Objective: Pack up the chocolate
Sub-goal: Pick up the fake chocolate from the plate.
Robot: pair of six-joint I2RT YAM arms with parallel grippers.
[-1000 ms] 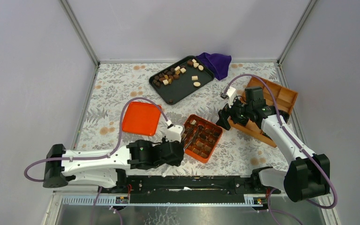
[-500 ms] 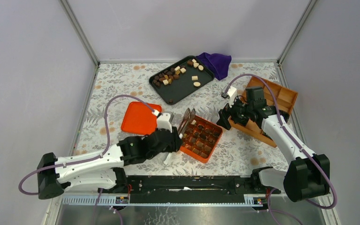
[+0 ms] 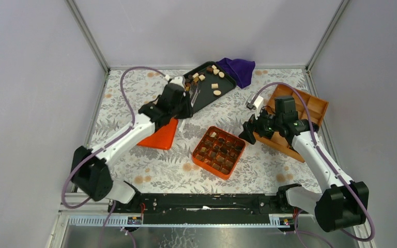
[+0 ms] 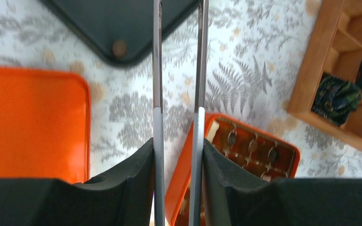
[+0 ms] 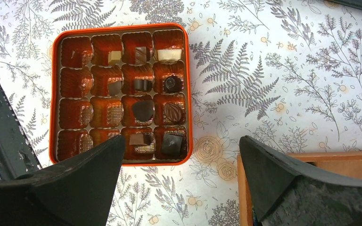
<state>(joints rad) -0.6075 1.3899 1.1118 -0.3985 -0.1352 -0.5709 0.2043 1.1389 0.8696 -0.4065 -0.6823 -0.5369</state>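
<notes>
Loose chocolate pieces (image 3: 196, 78), brown and cream, lie on a black tray (image 3: 207, 95) at the back. An orange compartment box (image 3: 218, 152) holds several pieces; it also shows in the right wrist view (image 5: 189, 94). My left gripper (image 3: 186, 101) is shut on metal tongs (image 4: 156, 94) and hangs over the tray's near edge. The tong tips are out of the left wrist view. My right gripper (image 5: 182, 141) is open and empty, just right of the orange box. One brown piece (image 4: 119, 47) sits in the tray's corner.
An orange lid (image 3: 157, 137) lies left of the box. A wooden divided box (image 3: 310, 108) at the right holds dark green crinkled rolls (image 4: 335, 96). A purple cloth (image 3: 236, 68) lies behind the tray. Grey walls enclose the table.
My left arm has swung from the orange box back and up to the black tray, carrying the tongs. The right arm has barely moved.
</notes>
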